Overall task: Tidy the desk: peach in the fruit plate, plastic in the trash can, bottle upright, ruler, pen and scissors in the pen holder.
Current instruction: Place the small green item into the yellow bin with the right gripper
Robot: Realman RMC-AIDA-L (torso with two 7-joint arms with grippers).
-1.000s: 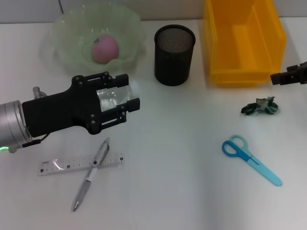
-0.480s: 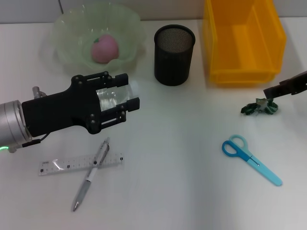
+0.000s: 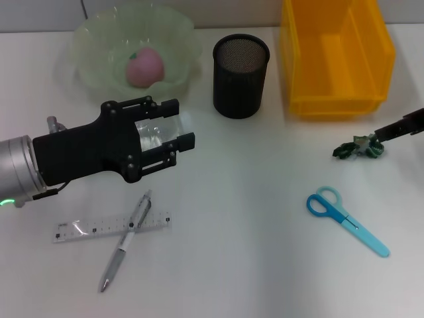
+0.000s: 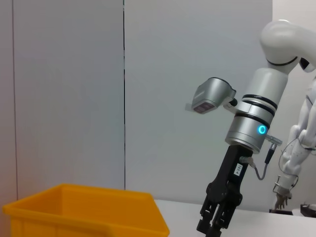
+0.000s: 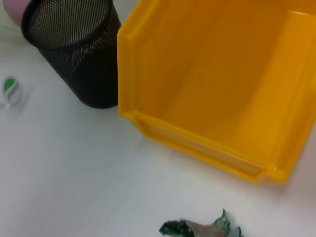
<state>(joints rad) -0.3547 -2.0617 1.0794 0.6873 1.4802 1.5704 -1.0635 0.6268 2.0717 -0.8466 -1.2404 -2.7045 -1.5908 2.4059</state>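
Observation:
My left gripper [image 3: 177,123] reaches in level from the left, part open above the clear bottle [image 3: 156,131] in front of the fruit plate [image 3: 93,40]. The pink peach [image 3: 144,66] lies in that plate. The right gripper [image 3: 383,131] comes in from the right edge, its tip just beside the crumpled green plastic [image 3: 358,147] on the desk [image 3: 245,218]. The right wrist view shows this plastic [image 5: 200,228] below the yellow trash can [image 5: 222,89]. The pen [image 3: 126,242] lies across the ruler [image 3: 86,228] at front left. Blue scissors [image 3: 344,218] lie at front right.
The black mesh pen holder [image 3: 240,76] stands at the back centre, left of the trash can [image 3: 334,59]. The left wrist view shows the right arm's gripper [image 4: 217,224] coming down beside the trash can [image 4: 84,212].
The right gripper has dropped from beside the trash can's front corner down to the green plastic. The left gripper has shifted very slightly.

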